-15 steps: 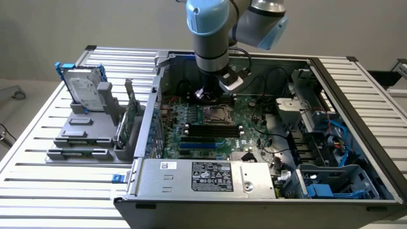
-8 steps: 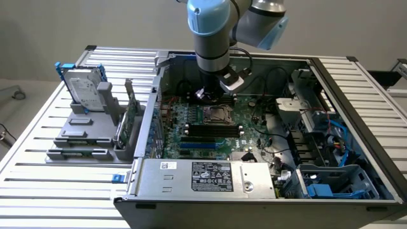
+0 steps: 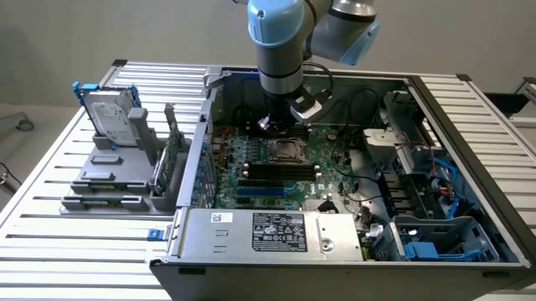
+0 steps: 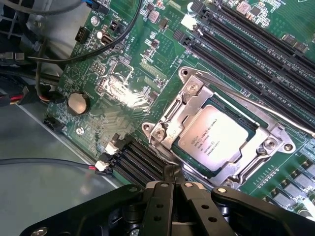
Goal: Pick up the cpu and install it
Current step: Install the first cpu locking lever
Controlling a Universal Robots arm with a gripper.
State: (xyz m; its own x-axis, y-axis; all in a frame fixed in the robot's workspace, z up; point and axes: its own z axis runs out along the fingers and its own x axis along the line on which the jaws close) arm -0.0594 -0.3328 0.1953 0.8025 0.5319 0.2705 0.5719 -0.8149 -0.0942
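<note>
The cpu (image 4: 212, 137) lies flat in the socket (image 4: 172, 123), pale silver top up, square to the metal frame that borders it on all sides. We note no tilt and no raised corner. A thin latch lever (image 4: 256, 105) runs along one side of the frame, between the socket and the memory slots (image 4: 256, 54); we cannot tell whether it is locked down. The gripper (image 4: 171, 172) hangs just above the green motherboard (image 4: 123, 88) at the socket's edge, beside the chip and not touching it. Its fingers look drawn together with nothing between them, so we read it as clenched and empty. We judge that pick and placement are done and the chip has been let go; only the clamping of the frame is unconfirmed. In the exterior view the gripper (image 3: 272, 123) stands upright over the socket (image 3: 285, 150) inside the open computer case (image 3: 435, 100), with the power supply (image 3: 277, 232) at the near edge. Well apart, on the slatted worktop (image 3: 50, 207) toward the exterior view's left, the hard drive (image 3: 113, 116) in its blue frame stands in a grey holder.
</note>
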